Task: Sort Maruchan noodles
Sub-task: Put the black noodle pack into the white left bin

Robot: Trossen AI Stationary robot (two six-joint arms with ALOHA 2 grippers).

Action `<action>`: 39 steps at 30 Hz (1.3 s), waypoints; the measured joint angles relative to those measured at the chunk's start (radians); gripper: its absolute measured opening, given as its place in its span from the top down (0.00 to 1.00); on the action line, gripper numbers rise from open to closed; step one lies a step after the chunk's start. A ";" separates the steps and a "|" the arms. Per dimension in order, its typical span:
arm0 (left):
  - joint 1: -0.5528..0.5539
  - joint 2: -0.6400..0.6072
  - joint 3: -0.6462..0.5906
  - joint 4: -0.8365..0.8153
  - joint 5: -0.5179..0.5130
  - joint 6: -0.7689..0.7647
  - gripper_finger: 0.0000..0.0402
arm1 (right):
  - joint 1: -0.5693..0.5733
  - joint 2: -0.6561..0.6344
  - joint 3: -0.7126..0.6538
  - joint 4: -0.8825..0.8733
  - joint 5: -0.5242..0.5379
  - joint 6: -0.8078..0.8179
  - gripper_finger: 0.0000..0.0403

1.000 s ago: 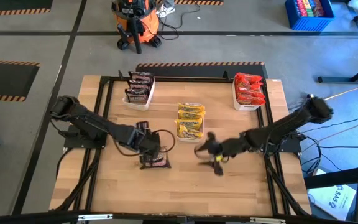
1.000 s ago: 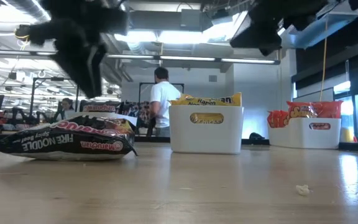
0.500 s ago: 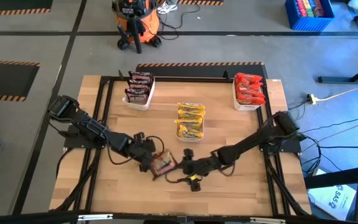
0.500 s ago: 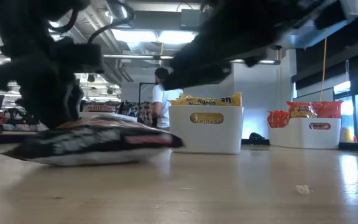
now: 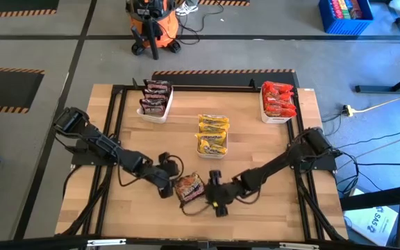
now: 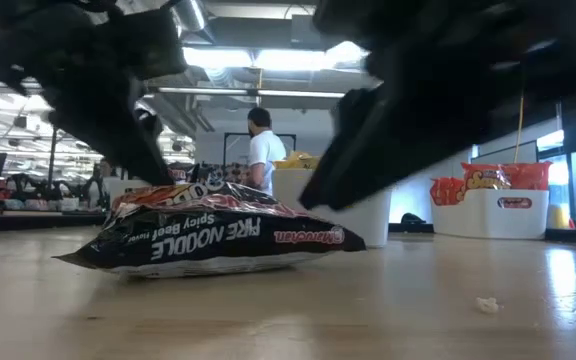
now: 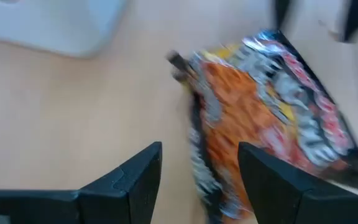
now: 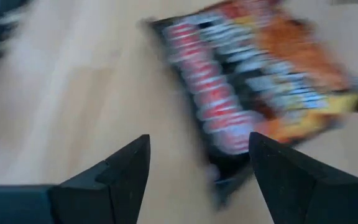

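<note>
High view is showing a dark noodle packet [image 5: 189, 187] lying flat near the front middle of the worktop [image 5: 269, 215], with both arms reaching in low toward it. The left hand [image 5: 165, 186] is sitting just beside the packet's left edge, and the right hand [image 5: 212, 192] is sitting just beside its right edge, so the packet is lying between them. In the left wrist view, the left hand's fingers [image 7: 132, 180] are standing spread with the packet's edge showing between them, the packet [image 7: 272, 124] lying just ahead and toward the right. The right wrist view is showing the right hand's fingers [image 8: 114, 177] likewise spread, the packet [image 8: 253, 87] just ahead; whether either hand is touching it is hard to tell through the blur. Farther back, three white trays are holding sorted packets: dark ones [image 5: 155, 97] at back left, yellow ones [image 5: 212, 133] in the middle, red ones [image 5: 278, 99] at back right. In the low view, the packet [image 6: 213, 235] is resting on the wood.
</note>
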 joint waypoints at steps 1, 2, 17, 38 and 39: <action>0.001 0.000 0.000 0.000 -0.028 0.017 0.49 | 0.010 0.004 0.000 -0.001 0.006 -0.009 0.37; 0.003 0.000 0.000 -0.010 -0.056 0.031 0.49 | 0.019 0.011 0.001 -0.001 0.030 -0.010 0.37; -0.032 0.162 -0.004 0.071 0.113 -0.014 0.49 | 0.025 0.020 0.000 -0.308 0.536 0.087 0.37; -0.058 0.127 -0.002 0.103 0.042 0.010 0.49 | -0.084 -0.167 -0.346 0.409 -0.046 0.652 0.37; -0.059 0.127 -0.002 0.104 0.041 0.010 0.49 | -0.087 -0.167 -0.367 0.453 -0.037 0.677 0.37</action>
